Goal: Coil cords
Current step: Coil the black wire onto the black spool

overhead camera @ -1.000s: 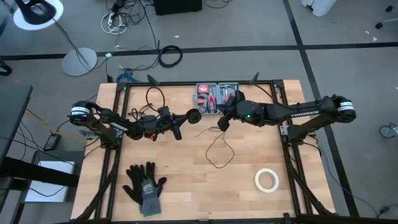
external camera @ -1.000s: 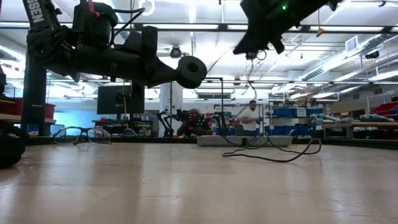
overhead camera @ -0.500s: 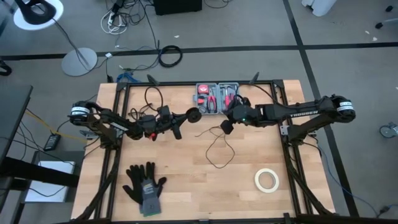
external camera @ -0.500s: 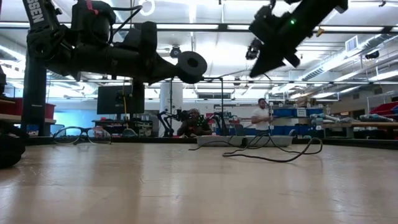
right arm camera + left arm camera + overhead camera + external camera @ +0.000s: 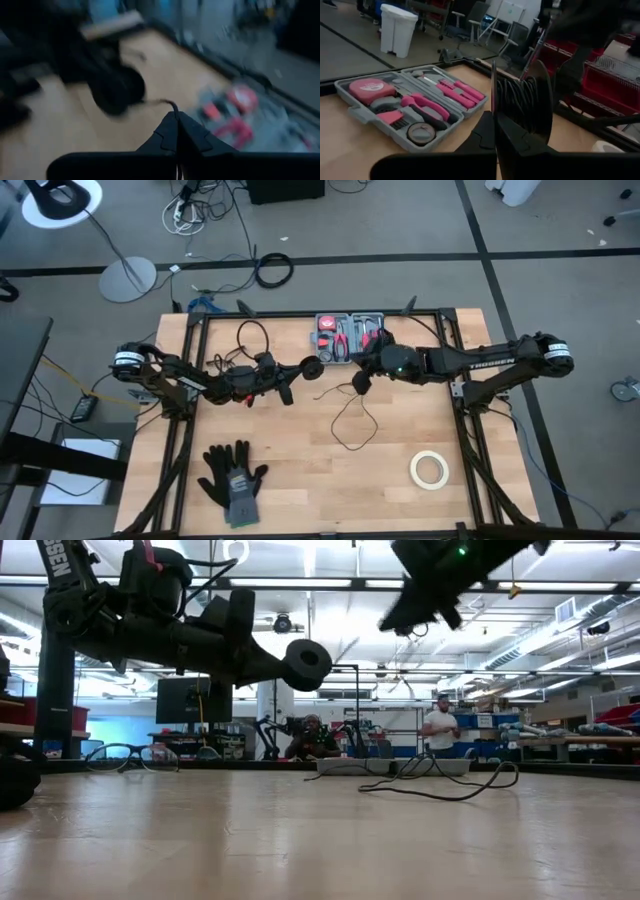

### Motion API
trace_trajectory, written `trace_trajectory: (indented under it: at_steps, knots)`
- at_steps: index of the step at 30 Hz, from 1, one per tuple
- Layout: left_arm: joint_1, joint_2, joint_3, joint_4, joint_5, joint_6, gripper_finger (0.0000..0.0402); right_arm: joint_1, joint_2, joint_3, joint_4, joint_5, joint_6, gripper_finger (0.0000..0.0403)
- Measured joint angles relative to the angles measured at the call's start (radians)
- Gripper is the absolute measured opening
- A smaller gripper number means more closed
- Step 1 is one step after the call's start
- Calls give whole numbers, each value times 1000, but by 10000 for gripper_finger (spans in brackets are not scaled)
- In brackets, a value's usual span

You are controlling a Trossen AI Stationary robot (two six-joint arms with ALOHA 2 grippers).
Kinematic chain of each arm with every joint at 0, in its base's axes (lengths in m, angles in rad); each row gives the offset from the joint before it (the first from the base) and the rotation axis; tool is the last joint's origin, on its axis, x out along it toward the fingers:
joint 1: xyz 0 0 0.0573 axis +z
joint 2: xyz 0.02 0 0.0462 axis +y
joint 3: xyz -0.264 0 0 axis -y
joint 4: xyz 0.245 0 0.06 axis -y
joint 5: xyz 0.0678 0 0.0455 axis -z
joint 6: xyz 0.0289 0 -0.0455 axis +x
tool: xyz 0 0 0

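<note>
- The cord (image 5: 352, 418), a very thin black wire, lies in loose loops on the middle of the desk (image 5: 320, 490), its slack trailing toward the near side; in the low view it shows as a low dark curl (image 5: 450, 785) on the wood.
- Its upper end rises to the right gripper (image 5: 360, 381), whose jaws are pressed together on the wire (the right wrist view shows the strand (image 5: 172, 106) coming out of the closed tips).
- The left gripper (image 5: 303, 368) is raised above the desk just beside it, jaws closed on a round black spool (image 5: 311, 366) wound with cord; the left wrist view shows the windings (image 5: 517, 105) between its flanges.
- Beyond both grippers, at the far edge, sits an open grey tool case (image 5: 345, 335) with pink-handled tools.
- A white tape roll (image 5: 428, 469) lies near the right side, well apart from the wire.
- Black gloves (image 5: 233, 477) rest near the front left corner.
- A second black cable (image 5: 248, 336) loops at the far left.
</note>
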Motion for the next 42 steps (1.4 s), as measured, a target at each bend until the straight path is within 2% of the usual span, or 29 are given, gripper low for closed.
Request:
trace_trajectory:
  at_steps: [6, 10, 15, 19, 24, 29, 42]
  knots:
    - [0, 0, 2, -7, -1, -15, 0, -36, 79, 0, 297, -111, -96, 0]
    - [0, 0, 2, -15, -2, -17, 0, -49, 187, 0, 420, -200, -95, 0]
    - [0, 0, 3, -22, -22, -18, 0, -49, 324, 65, 500, -245, -115, 0]
    - [0, 0, 3, -24, -30, -19, 0, -49, 411, 141, 499, -334, -138, 0]
    - [0, 0, 3, -21, -43, -29, 0, -47, 487, 195, 464, -390, -129, 0]
    - [0, 0, 3, 12, -44, -33, 0, -41, 541, 195, 423, -392, -71, 1]
    - [0, 0, 3, 52, -43, -44, 0, -39, 537, 162, 70, -357, -25, 37]
